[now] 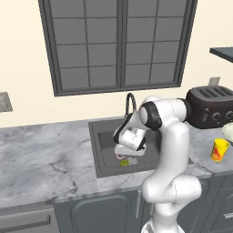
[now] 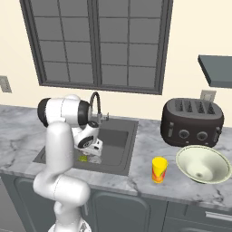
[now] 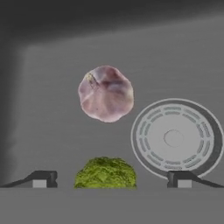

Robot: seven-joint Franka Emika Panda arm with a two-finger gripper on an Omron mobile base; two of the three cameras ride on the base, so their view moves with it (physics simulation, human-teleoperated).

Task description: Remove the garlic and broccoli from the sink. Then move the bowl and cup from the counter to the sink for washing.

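Observation:
In the hand view the pinkish-white garlic [image 3: 106, 93] lies on the dark sink floor [image 3: 52, 113], ahead of the yellow-green broccoli [image 3: 105, 173]. The broccoli sits between my open fingertips [image 3: 41, 179], and nothing is gripped. My gripper [image 1: 128, 157] [image 2: 93, 155] hangs low inside the sink [image 1: 103, 150] [image 2: 118, 139], just above the broccoli [image 1: 124, 162] [image 2: 84, 158]. The yellow cup [image 1: 220, 149] [image 2: 159, 169] and the pale bowl [image 1: 229, 132] [image 2: 203, 164] stand on the marble counter [image 1: 41, 154] [image 2: 149, 145], right of the sink.
A flat round drain disc [image 3: 175, 139] lies right of the garlic. The dark gooseneck tap [image 1: 130, 102] [image 2: 95, 102] rises behind the basin. A black toaster [image 1: 211, 105] [image 2: 192, 121] stands behind the cup and bowl. The counter left of the sink is bare marble.

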